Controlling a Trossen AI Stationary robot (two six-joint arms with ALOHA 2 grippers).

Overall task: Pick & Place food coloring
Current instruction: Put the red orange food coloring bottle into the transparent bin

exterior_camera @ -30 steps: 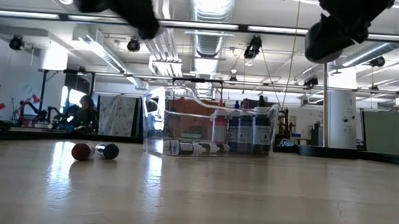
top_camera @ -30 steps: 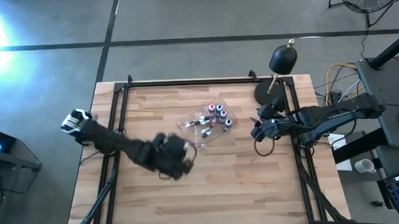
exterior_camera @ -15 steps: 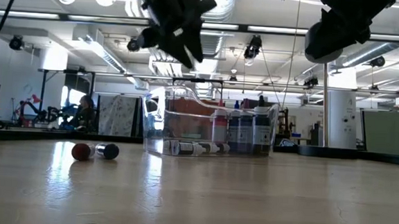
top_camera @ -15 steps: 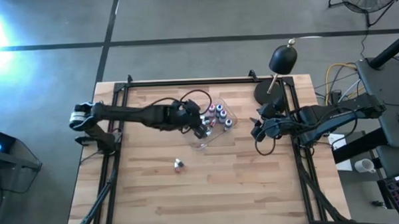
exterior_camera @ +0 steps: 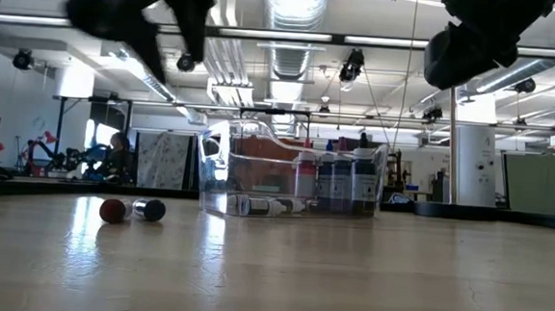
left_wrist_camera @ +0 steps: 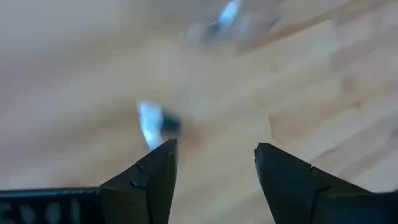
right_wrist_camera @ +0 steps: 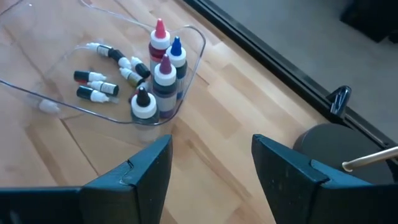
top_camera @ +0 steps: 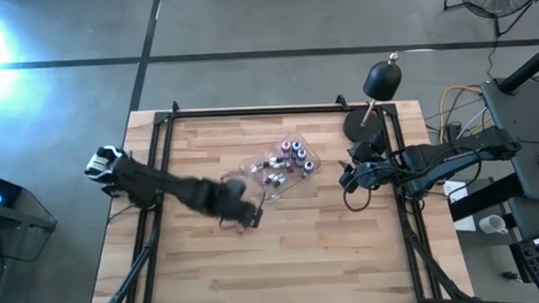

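Note:
One small food coloring bottle (exterior_camera: 131, 209) with a red end and a dark cap lies on its side on the bare wood. It shows blurred in the left wrist view (left_wrist_camera: 155, 124). My left gripper (top_camera: 240, 214) hangs open above it (left_wrist_camera: 214, 146), with the bottle just beyond one fingertip. A clear plastic tray (right_wrist_camera: 199, 43) holds upright bottles (right_wrist_camera: 163, 74) and small tubes (right_wrist_camera: 96, 84) lying flat. My right gripper (top_camera: 347, 178) waits open to the right of the tray (right_wrist_camera: 211, 143), touching nothing.
A black domed lamp (top_camera: 382, 80) on a round base (top_camera: 363, 123) stands at the far right corner, behind my right arm. A black frame rail (top_camera: 250, 113) runs along the table's far edge. Bare wood lies in front of the tray (top_camera: 300, 249).
My left gripper swung from the table's middle toward the far right, over the tray. It has now come back toward the near left and stands over the loose bottle. That bottle has stayed where it lay. My right arm has kept still.

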